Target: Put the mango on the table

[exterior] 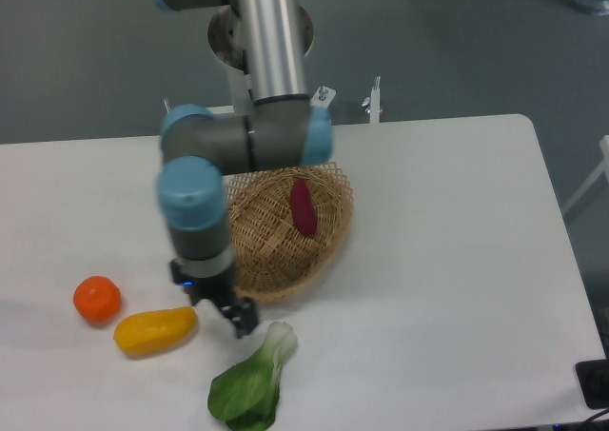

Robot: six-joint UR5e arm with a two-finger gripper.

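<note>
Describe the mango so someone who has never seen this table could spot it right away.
Look at the white table, near its front left corner, left of the wicker basket. The mango lies there beside a round orange. It is the longer, yellow, oval fruit, not the round one.

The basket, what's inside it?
Inside the wicker basket lies one dark red sweet potato. The robot arm covers the basket's left part, so anything there is hidden. The mango lies outside it, on the table.
</note>
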